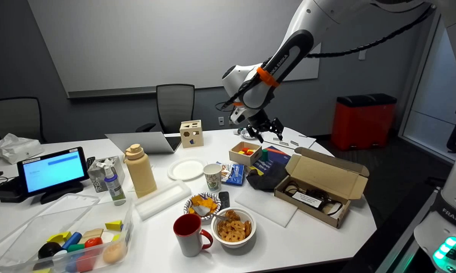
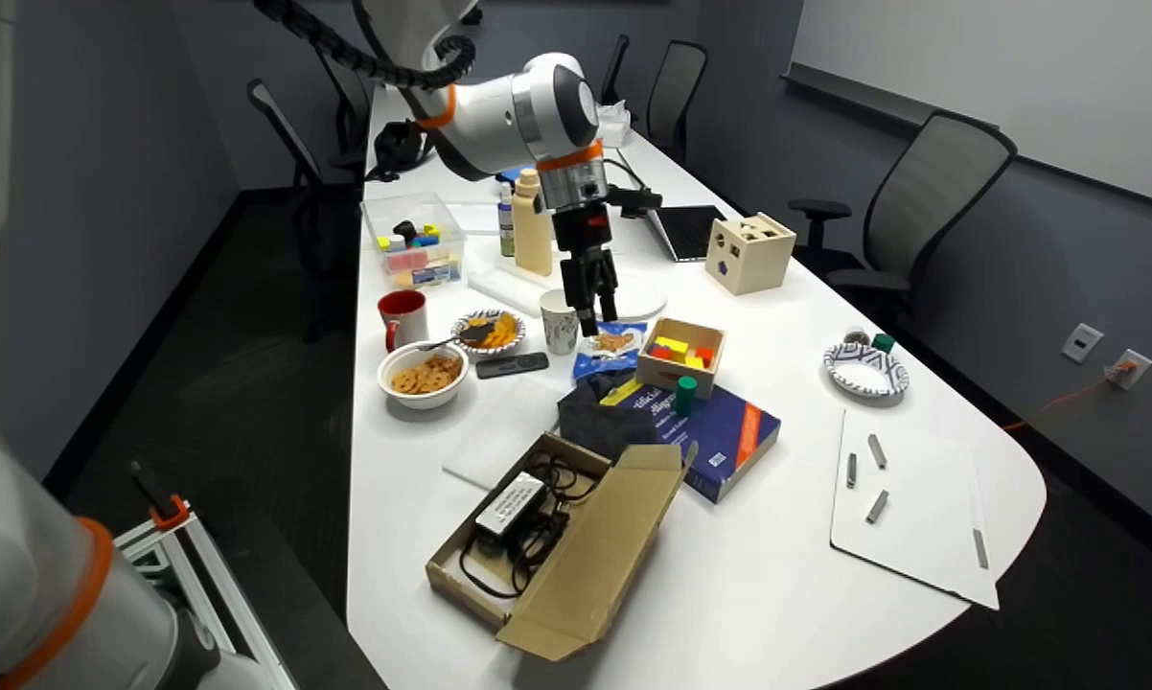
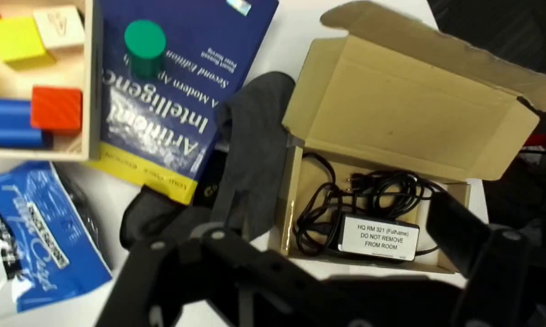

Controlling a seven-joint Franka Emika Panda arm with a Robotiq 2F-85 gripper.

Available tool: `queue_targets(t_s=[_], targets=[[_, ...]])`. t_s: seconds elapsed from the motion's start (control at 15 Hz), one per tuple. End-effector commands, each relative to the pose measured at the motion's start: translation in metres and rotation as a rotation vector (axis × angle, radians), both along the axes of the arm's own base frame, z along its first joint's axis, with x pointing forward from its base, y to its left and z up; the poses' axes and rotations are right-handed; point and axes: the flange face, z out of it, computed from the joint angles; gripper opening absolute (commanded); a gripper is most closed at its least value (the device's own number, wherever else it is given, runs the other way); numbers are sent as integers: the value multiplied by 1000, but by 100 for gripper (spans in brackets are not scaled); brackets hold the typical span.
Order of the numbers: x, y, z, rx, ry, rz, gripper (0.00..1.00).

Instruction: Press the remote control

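Note:
The black remote control [image 1: 224,200] lies flat on the white table between the patterned bowl of orange chips and a white sheet. It also shows in an exterior view [image 2: 512,365], in front of the paper cup. It is out of view in the wrist view. My gripper [image 1: 269,138] is in the air above the table, apart from the remote, on the side toward the wooden block box. In an exterior view the gripper [image 2: 599,324] points down. In the wrist view its fingers [image 3: 341,209] are spread wide with nothing between them.
Near the remote stand a paper cup [image 2: 559,323], a chip bowl [image 2: 490,331], a pretzel bowl [image 2: 425,376] and a red-white mug [image 1: 192,235]. A blue snack bag [image 2: 610,353], block box [image 2: 655,374], book [image 2: 739,436] and open cardboard box [image 2: 576,575] lie around.

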Motion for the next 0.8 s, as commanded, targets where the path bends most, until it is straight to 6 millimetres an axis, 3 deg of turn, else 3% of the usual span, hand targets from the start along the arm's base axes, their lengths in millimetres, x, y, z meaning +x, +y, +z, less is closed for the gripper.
queue_targets(t_s=[0.0,0.27,0.33,0.73], targets=[[-6,42,-19,44,81,180,100],[-18,76,-41,43,201,377,100],[-23,71,-36,40,157,295,100],[-25,72,-42,34,166,299,100]])
